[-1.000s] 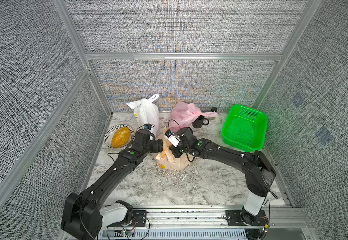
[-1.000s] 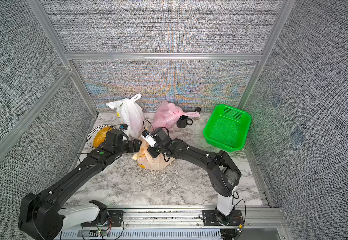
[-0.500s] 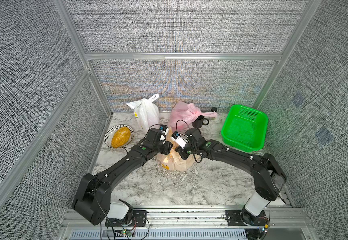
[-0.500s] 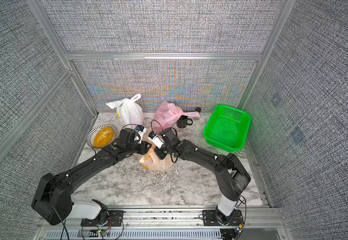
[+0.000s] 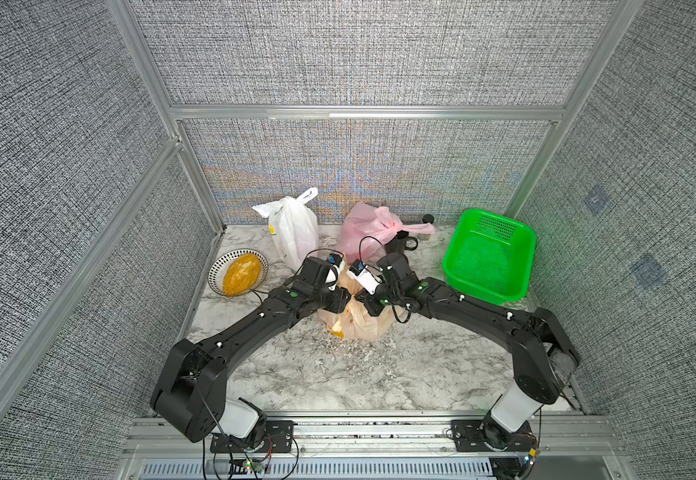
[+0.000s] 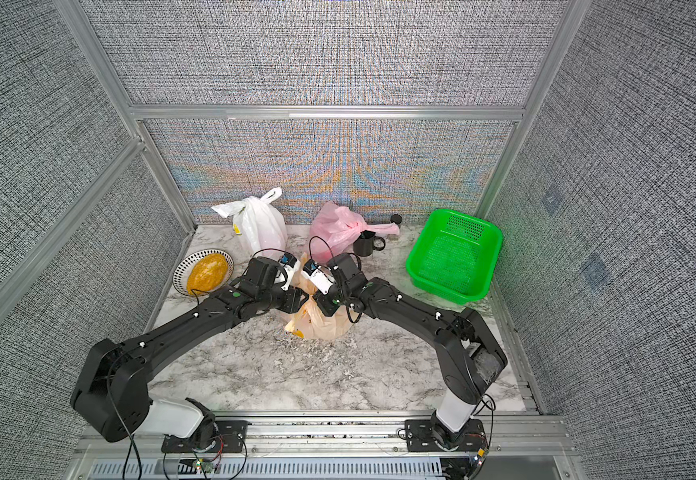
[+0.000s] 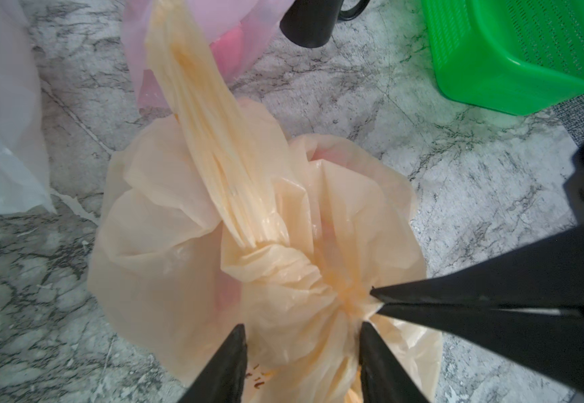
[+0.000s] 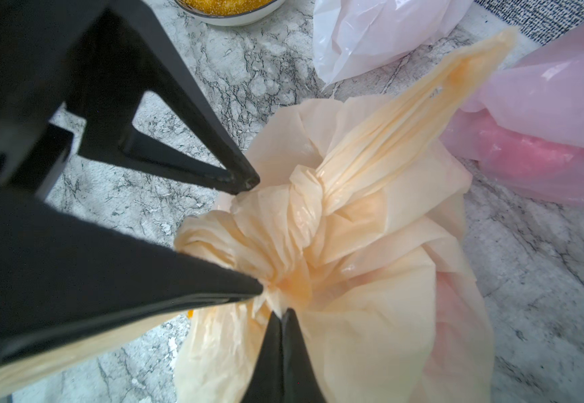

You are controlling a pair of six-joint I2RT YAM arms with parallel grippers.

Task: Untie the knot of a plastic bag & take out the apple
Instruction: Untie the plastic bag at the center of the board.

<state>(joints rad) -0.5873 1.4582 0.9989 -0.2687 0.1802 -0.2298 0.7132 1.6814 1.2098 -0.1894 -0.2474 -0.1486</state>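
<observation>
Bag: the peach plastic bag [image 5: 358, 328] sits mid-table between the two arms, seen in both top views [image 6: 323, 326]. It is thin, translucent, crinkled film, puffed into a rounded shape.
Knot: still tied. The knot [image 7: 276, 261] is a tight twisted lump on the bag's top, and a long pleated handle strip [image 7: 206, 115] runs off it towards the pink bag.
Apple: the apple itself is not plainly seen, only a pink-red blush through the film.
Right arm: the right end effector [image 8: 281, 314] has its jaws pressed together, pinching gathered film just beside the knot.
Left arm: the left end effector [image 7: 301, 326] has its tapered black jaws half closed on a bunch of film on the knot's other side.
Change: a second ago the left end effector stood wide open, off to the bag's left. It has now reached in over the bag and narrowed onto the film, while the right one keeps its pinch.
Behind: a white bag [image 5: 294, 237] stands knotted and upright. Next to it are a pink bag [image 5: 369, 226], soft and slumped, and a black mug [image 5: 400, 243] touching it.
Sides: a green basket [image 5: 483, 286] of perforated plastic is on the right. On the left is a striped-rim bowl [image 5: 213, 266] holding yellow grains.
Table: the table [image 5: 338, 374] is grey-veined white marble.
Walls: grey woven panels in aluminium frames.
</observation>
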